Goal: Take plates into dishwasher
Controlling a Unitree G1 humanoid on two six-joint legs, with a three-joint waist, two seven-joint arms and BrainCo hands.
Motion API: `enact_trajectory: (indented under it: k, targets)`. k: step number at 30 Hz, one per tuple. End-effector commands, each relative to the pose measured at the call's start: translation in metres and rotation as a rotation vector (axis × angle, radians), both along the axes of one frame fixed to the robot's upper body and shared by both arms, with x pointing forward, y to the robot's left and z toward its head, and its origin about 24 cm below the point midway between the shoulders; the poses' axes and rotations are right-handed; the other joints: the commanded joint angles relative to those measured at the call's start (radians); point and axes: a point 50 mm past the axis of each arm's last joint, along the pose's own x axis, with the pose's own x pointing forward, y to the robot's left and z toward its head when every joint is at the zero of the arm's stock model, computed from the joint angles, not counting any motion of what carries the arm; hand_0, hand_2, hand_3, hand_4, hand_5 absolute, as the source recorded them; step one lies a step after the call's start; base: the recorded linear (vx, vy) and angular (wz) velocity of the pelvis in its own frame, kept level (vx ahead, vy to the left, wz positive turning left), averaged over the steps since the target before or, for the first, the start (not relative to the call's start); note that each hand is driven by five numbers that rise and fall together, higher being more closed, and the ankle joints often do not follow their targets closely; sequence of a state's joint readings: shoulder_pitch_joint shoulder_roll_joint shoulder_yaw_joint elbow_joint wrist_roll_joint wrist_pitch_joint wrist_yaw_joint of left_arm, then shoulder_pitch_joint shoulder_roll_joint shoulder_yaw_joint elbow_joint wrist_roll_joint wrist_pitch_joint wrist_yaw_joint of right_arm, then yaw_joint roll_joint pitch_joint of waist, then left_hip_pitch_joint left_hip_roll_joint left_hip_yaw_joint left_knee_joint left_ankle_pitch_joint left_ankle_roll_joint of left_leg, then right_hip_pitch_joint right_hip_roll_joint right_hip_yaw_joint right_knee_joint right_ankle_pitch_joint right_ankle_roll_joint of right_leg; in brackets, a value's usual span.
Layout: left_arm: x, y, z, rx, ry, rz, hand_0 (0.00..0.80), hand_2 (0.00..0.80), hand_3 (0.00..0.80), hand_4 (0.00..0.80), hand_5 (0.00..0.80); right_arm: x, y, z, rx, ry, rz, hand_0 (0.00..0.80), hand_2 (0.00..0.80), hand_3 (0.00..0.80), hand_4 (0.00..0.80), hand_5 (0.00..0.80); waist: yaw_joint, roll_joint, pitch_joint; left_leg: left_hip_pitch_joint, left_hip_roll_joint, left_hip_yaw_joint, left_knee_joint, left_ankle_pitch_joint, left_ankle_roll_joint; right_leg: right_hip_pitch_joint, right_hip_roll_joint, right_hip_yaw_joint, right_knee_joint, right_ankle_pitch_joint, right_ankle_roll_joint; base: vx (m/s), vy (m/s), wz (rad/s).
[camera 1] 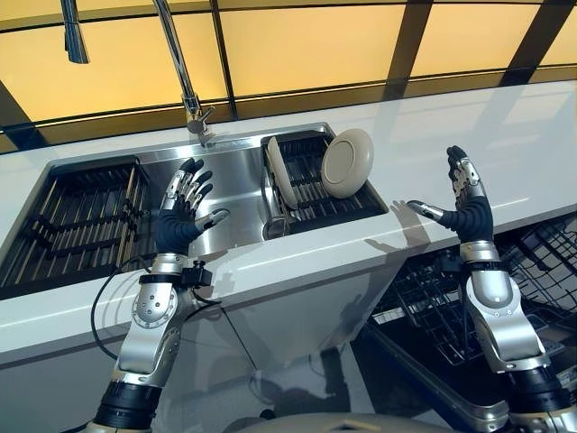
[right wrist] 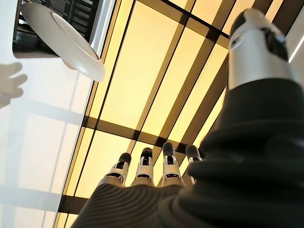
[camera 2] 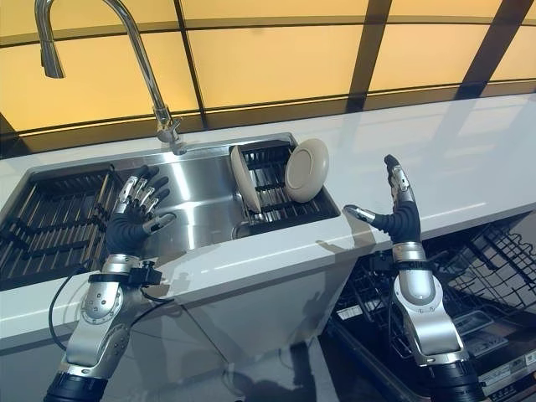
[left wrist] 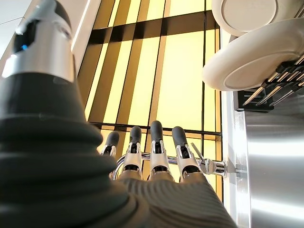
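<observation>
Two cream plates stand on edge in the black rack (camera 1: 311, 185) inside the sink: a round one (camera 1: 347, 162) tilted at the rack's right side, and a second one (camera 1: 280, 171) seen edge-on at its left. My left hand (camera 1: 180, 214) hovers open over the sink basin, left of the rack, holding nothing. Over the white counter, right of the rack, my right hand (camera 1: 467, 206) is raised, open and empty. The wrist views show both plates (left wrist: 247, 57) and the round plate (right wrist: 66, 40) beyond straight fingers.
A tall chrome faucet (camera 1: 185, 86) rises behind the sink (camera 1: 225, 171). Another black rack (camera 1: 77, 216) fills the left basin. The open dishwasher with its dark wire basket (camera 1: 532, 271) sits below the counter (camera 1: 505, 153) at the right.
</observation>
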State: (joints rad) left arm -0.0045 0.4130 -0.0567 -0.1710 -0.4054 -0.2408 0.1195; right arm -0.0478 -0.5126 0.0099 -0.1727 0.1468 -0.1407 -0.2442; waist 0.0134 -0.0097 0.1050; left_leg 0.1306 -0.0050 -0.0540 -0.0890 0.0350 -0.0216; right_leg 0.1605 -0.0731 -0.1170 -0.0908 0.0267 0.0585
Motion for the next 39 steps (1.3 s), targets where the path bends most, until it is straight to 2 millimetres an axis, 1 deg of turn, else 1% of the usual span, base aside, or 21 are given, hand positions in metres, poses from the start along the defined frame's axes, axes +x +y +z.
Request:
enact_trajectory:
  k: [1,5,8,12,14,15,16,17,20,22,24,26,28,30,31,32,34,36,39]
  targets:
    - [0.003,0.011,0.009,0.061,-0.039,0.029,0.000,0.000,0.000,0.000,0.000,0.009,0.004,0.038,-0.041,-0.181,0.007,0.000,0.000,0.000,0.000,0.000,-0.002,-0.004,-0.029,0.026,-0.040,0.079,0.002,-0.077,0.083,-0.006,0.047,0.000,0.004,-0.004,-0.013,0.000,0.000,0.00]
    - [0.003,0.008,0.012,0.069,-0.058,0.015,0.000,0.000,0.000,0.000,0.000,0.009,0.005,0.044,-0.032,-0.228,0.006,0.000,0.000,0.000,0.000,0.000,0.002,-0.005,-0.027,0.025,-0.040,0.076,0.002,-0.077,0.082,-0.005,0.046,-0.004,0.004,-0.005,-0.012,0.000,0.000,0.00]
    - [0.006,0.007,0.014,0.075,-0.056,0.013,0.000,0.000,0.000,0.000,0.000,0.013,0.004,0.053,-0.038,-0.253,-0.005,0.000,0.000,0.000,0.000,0.000,0.006,-0.004,-0.028,0.029,-0.040,0.071,0.002,-0.083,0.081,0.000,0.046,-0.005,0.004,-0.009,-0.011,0.000,0.000,0.00]
    - [0.009,0.006,0.016,0.067,-0.060,0.019,0.000,0.000,0.000,0.000,0.000,0.019,0.008,0.063,-0.041,-0.239,0.068,0.000,0.000,0.000,0.000,0.000,0.009,-0.008,-0.029,0.031,-0.041,0.067,0.002,-0.084,0.079,0.003,0.045,-0.010,0.004,-0.012,-0.012,0.000,0.000,0.00]
    - [0.010,0.006,0.016,0.072,-0.059,0.013,0.000,0.000,0.000,0.000,0.000,0.022,0.012,0.072,-0.084,-0.256,0.120,0.000,0.000,0.000,0.000,0.000,0.013,-0.012,-0.031,0.027,-0.042,0.063,0.002,-0.079,0.078,0.001,0.045,-0.015,0.004,-0.009,-0.014,0.000,0.000,0.00]
    - [0.011,0.006,0.017,0.072,-0.059,0.012,0.000,0.000,0.000,0.000,0.000,0.023,0.012,0.073,-0.088,-0.259,0.122,0.000,0.000,0.000,0.000,0.000,0.013,-0.012,-0.030,0.027,-0.042,0.062,0.002,-0.078,0.078,0.002,0.045,-0.015,0.004,-0.010,-0.014,0.000,0.000,0.00]
    - [0.012,0.005,0.017,0.078,-0.056,0.002,0.000,0.000,0.000,0.000,0.000,0.025,0.015,0.085,-0.144,-0.295,0.135,0.000,0.000,0.000,0.000,0.000,0.019,-0.015,-0.033,0.032,-0.042,0.056,0.002,-0.083,0.076,0.008,0.045,-0.019,0.004,-0.015,-0.014,0.000,0.000,0.00]
    - [0.013,0.004,0.017,0.081,-0.056,-0.002,0.000,0.000,0.000,0.000,0.000,0.026,0.016,0.092,-0.169,-0.319,0.139,0.000,0.000,0.000,0.000,0.000,0.022,-0.017,-0.033,0.027,-0.043,0.054,0.002,-0.078,0.076,0.005,0.044,-0.022,0.004,-0.012,-0.016,0.000,0.000,0.00]
    - [0.017,0.002,0.018,0.090,-0.058,-0.023,0.000,0.000,0.000,0.000,0.000,0.038,0.015,0.121,-0.372,-0.399,0.033,0.000,0.000,0.000,0.000,0.000,0.038,-0.026,-0.038,0.031,-0.044,0.039,0.002,-0.084,0.073,0.012,0.044,-0.031,0.004,-0.018,-0.018,0.008,-0.006,0.02]
    - [0.018,0.003,0.019,0.092,-0.059,-0.026,0.000,0.000,0.000,0.000,0.000,0.045,0.011,0.134,-0.481,-0.411,-0.037,0.000,0.000,0.000,0.000,0.000,0.046,-0.030,-0.040,0.031,-0.045,0.031,0.002,-0.083,0.072,0.016,0.044,-0.037,0.004,-0.021,-0.019,0.019,-0.009,0.07]
    - [0.017,0.004,0.019,0.094,-0.056,-0.030,0.000,0.000,0.000,0.000,0.000,0.050,0.004,0.146,-0.556,-0.409,-0.090,0.000,0.000,0.000,0.000,0.000,0.052,-0.035,-0.044,0.028,-0.047,0.025,0.002,-0.077,0.071,0.015,0.043,-0.043,0.004,-0.018,-0.020,0.026,-0.001,0.07]
    - [0.016,0.005,0.018,0.098,-0.051,-0.038,0.000,0.000,0.000,0.000,0.000,0.053,-0.002,0.154,-0.652,-0.410,-0.154,0.000,0.000,0.000,0.000,0.000,0.060,-0.039,-0.048,0.030,-0.047,0.016,0.002,-0.080,0.070,0.020,0.043,-0.046,0.004,-0.023,-0.019,0.053,0.000,0.09]
    - [0.014,0.005,0.016,0.107,-0.044,-0.054,0.000,0.000,0.000,0.000,0.000,0.059,-0.008,0.168,-0.817,-0.414,-0.244,0.000,0.000,0.000,0.000,0.000,0.077,-0.046,-0.052,0.029,-0.049,0.004,0.002,-0.076,0.069,0.023,0.042,-0.054,0.004,-0.024,-0.019,0.064,0.004,0.13]
    - [0.012,0.006,0.015,0.111,-0.039,-0.064,0.000,0.000,0.000,0.000,0.000,0.062,-0.011,0.178,-0.968,-0.426,-0.319,0.000,0.000,0.000,0.000,0.000,0.090,-0.051,-0.055,0.027,-0.050,-0.005,0.002,-0.072,0.069,0.025,0.041,-0.064,0.004,-0.025,-0.018,0.078,0.005,0.07]
    - [0.011,0.006,0.014,0.112,-0.035,-0.067,0.000,0.000,0.000,0.000,0.000,0.065,-0.011,0.183,-1.058,-0.431,-0.353,0.000,0.000,0.000,0.000,0.000,0.099,-0.054,-0.057,0.026,-0.052,-0.012,0.002,-0.070,0.069,0.027,0.040,-0.069,0.004,-0.025,-0.018,0.094,0.004,0.16]
    - [0.010,0.007,0.014,0.113,-0.032,-0.070,0.000,0.000,0.000,0.000,0.000,0.067,-0.011,0.187,-1.110,-0.431,-0.370,0.000,0.000,0.000,0.000,0.000,0.105,-0.056,-0.058,0.026,-0.052,-0.018,0.002,-0.068,0.068,0.028,0.039,-0.074,0.004,-0.026,-0.018,0.103,0.003,0.22]
    - [0.008,0.009,0.014,0.113,-0.028,-0.077,0.000,0.000,0.000,0.000,0.000,0.070,-0.011,0.190,-1.243,-0.430,-0.406,0.000,0.000,0.000,0.000,0.000,0.117,-0.058,-0.059,0.023,-0.054,-0.030,0.002,-0.063,0.069,0.031,0.038,-0.084,0.004,-0.027,-0.017,0.110,0.006,0.17]
    - [0.007,0.010,0.014,0.117,-0.023,-0.088,0.000,0.000,0.000,0.000,0.000,0.073,-0.011,0.192,-1.330,-0.425,-0.419,0.000,0.000,0.000,0.000,0.000,0.127,-0.061,-0.057,0.022,-0.057,-0.040,0.002,-0.060,0.070,0.033,0.036,-0.091,0.004,-0.027,-0.016,0.108,0.012,0.12]
    - [0.006,0.011,0.014,0.120,-0.016,-0.095,0.000,0.000,0.000,0.000,0.000,0.079,-0.009,0.186,-1.499,-0.410,-0.421,0.000,0.000,0.000,0.000,0.000,0.141,-0.063,-0.054,0.017,-0.059,-0.053,0.002,-0.054,0.070,0.032,0.034,-0.103,0.004,-0.027,-0.013,0.102,0.023,0.19]
